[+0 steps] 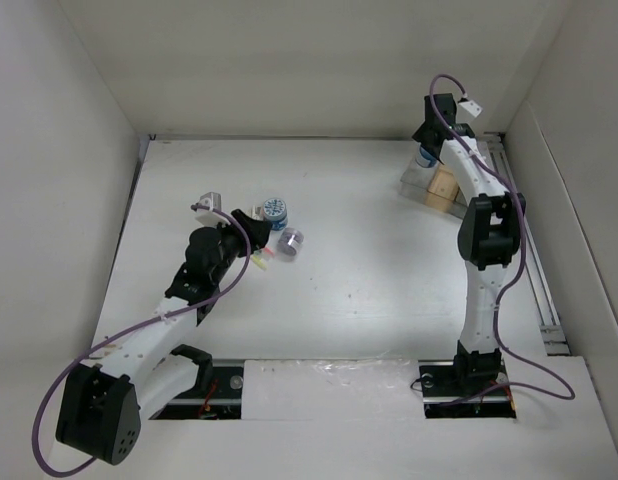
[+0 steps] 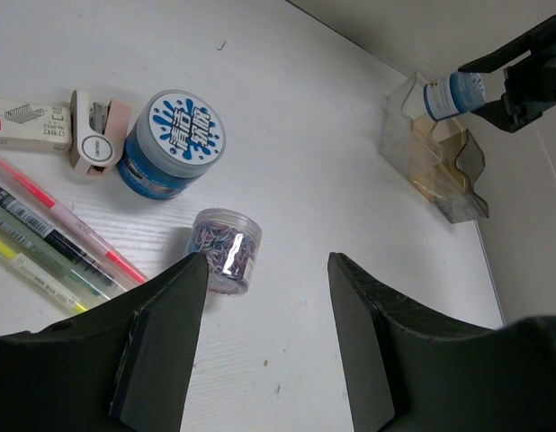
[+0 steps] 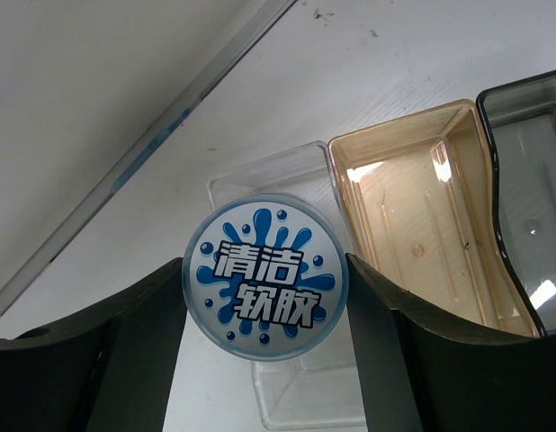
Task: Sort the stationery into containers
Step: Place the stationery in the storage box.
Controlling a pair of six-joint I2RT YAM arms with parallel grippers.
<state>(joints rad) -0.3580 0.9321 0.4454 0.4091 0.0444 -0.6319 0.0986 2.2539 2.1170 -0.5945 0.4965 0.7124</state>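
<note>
One blue tub (image 3: 264,270) was clamped between the fingers of the right gripper (image 3: 265,306), hanging over the clear bin (image 3: 269,166) beside the tan bin (image 3: 413,243). The step in hand looked like dropping it there; next the jaws would need to part while squarely above that bin. A second blue tub (image 2: 174,144) sat on the table (image 2: 305,108) near the pens (image 2: 71,234). The left gripper (image 2: 264,270) hovered empty, fingers apart, just by a small jar of clips (image 2: 226,247).

The lid of one blue tub (image 3: 264,277) says 清洁软胶 in white on a blue splash. The other blue tub (image 2: 174,135) shows the same words. The white box (image 2: 26,123) has print too small to read.
</note>
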